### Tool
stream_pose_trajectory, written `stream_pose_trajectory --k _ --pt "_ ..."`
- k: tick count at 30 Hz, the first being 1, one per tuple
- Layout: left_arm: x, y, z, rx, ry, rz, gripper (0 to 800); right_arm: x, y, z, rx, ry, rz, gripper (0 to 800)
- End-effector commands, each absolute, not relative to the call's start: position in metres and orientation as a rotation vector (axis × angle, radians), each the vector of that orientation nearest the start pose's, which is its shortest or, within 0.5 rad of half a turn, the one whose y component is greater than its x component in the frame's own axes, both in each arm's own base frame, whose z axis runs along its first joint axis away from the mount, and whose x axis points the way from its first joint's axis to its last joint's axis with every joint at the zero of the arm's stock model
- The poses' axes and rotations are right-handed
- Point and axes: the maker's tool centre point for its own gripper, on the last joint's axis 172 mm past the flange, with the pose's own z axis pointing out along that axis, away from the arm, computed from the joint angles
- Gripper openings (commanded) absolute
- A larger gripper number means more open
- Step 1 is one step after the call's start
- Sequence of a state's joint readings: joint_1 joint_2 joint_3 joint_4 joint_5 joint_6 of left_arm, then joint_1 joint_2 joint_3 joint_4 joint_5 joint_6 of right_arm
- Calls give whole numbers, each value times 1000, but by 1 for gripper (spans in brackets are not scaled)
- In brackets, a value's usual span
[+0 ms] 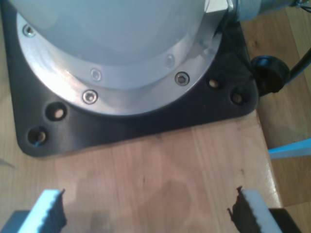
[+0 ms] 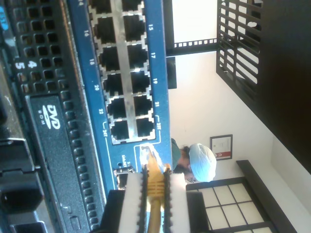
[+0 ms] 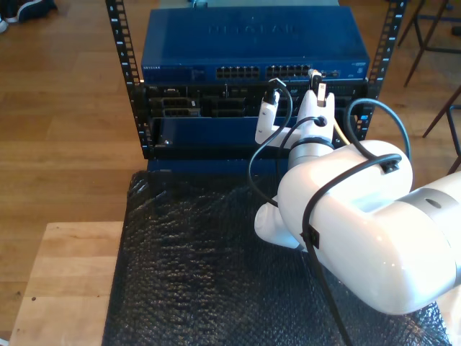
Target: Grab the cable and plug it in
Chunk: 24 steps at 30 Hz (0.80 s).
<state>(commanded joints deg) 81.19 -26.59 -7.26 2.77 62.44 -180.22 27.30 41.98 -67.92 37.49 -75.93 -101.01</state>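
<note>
Pale yellow and thin, the cable (image 2: 154,194) is sitting clamped between the two white ribbed pads (image 2: 133,201) of my second hand (image 2: 154,206), whose jaws are closing tight on it with only the cable's width left between them. The cable's clear plastic plug (image 2: 147,154) is sticking out just past the fingertips, its tip right at the blue face of the network switch (image 2: 92,73), just beyond the last pair of numbered ports (image 2: 131,127) and not seated in any of them. Beside the switch, further from my second hand, a black perforated panel with a DVD drive (image 2: 51,145) is showing. In the exterior view my second hand (image 3: 315,92) is reaching up to the switch (image 3: 252,47) in the rack, at the ports toward the exterior view's right, with the yellow cable (image 3: 338,131) trailing back along the white arm (image 3: 346,216). My first hand (image 1: 148,208) is standing wide open with nothing between its pads, above a wooden bench (image 1: 160,174), and just ahead of it a black base plate (image 1: 121,124) is carrying a round metal flange (image 1: 146,92).
</note>
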Motion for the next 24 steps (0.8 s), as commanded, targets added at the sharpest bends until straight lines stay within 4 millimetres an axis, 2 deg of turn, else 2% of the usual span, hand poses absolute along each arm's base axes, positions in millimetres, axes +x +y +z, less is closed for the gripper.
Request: stream_pose_trajectory --k 10,17,24 --pt "8 114 32 -2240 2693 -530 800 651 145 273 1239 970 1204 0" --pt "8 114 32 -2240 2693 -530 800 652 156 274 1210 1000 1225 0" --pt "8 114 32 -2240 2693 -530 800 654 158 277 1205 1000 1231 0"
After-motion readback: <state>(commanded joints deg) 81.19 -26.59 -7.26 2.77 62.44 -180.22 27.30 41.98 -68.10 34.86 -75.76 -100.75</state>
